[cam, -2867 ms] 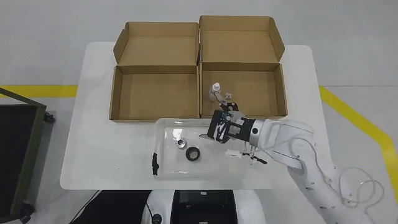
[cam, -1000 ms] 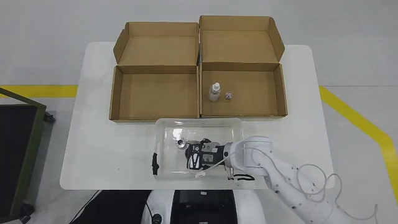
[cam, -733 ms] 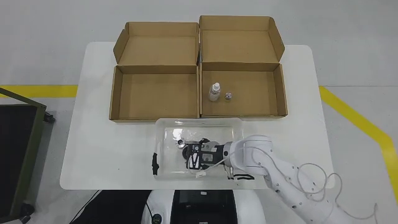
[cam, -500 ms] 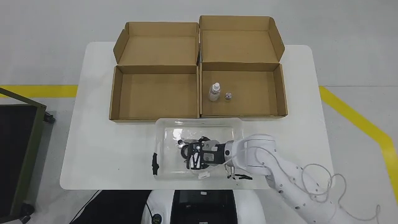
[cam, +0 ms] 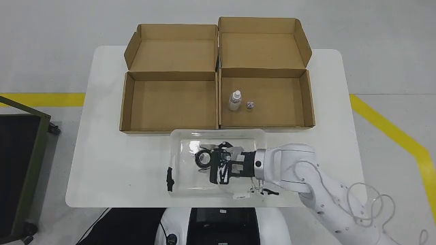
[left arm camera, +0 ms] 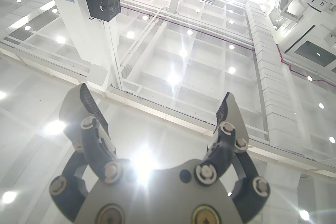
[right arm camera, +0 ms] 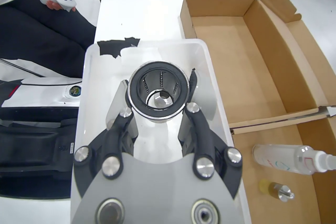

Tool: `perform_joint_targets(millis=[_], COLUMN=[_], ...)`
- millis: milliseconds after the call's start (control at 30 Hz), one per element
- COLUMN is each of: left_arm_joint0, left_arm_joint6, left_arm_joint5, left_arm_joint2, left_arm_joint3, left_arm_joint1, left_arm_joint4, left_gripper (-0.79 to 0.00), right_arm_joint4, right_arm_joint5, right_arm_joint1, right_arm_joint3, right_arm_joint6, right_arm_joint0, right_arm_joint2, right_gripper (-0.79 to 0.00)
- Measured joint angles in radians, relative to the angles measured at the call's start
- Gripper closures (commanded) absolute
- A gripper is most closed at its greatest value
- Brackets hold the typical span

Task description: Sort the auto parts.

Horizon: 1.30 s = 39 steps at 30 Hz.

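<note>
Done: a bottle and a small metal part lie in the right box.
Right claw: closed on the metal ring, just above the clear tray on the worktop.
Left claw: spread wide, holding nothing.
Left to do: box the ring, probably in the left box.

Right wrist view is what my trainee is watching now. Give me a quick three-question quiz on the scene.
1. True or false: the right gripper has its jaws shut on the bearing.
2. The spray bottle lies in: A) the clear bin; B) the right cardboard box; C) the left cardboard box.
3. Counting the bottle, how many items lie in that box?
Key: 1 true; 2 B; 3 two.
</note>
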Motion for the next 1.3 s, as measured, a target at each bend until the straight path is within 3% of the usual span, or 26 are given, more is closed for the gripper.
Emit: perform_joint_targets(millis=[500, 933, 1300], left_arm_joint0=[0.000, 0.000, 0.000], left_arm_joint6=[0.000, 0.000, 0.000], left_arm_joint5=[0.000, 0.000, 0.000], left_arm_joint2=[0.000, 0.000, 0.000], left_arm_joint3=[0.000, 0.000, 0.000], left_arm_joint1=[0.000, 0.000, 0.000], left_arm_joint4=[0.000, 0.000, 0.000], left_gripper=[-0.785, -0.785, -0.785], right_arm_joint4=[0.022, -0.011, 0.070], right_arm_joint5=[0.058, 0.099, 0.054], right_arm_joint1=[-0.010, -0.008, -0.011], right_arm_joint3=[-0.057, -0.151, -0.129], right_arm_joint6=[-0.266, -0.402, -0.541], right_arm_joint0=[0.033, 0.003, 0.015], right_arm_joint2=[0.056, 0.114, 0.160], right_gripper=[0.000, 0.000, 0.000])
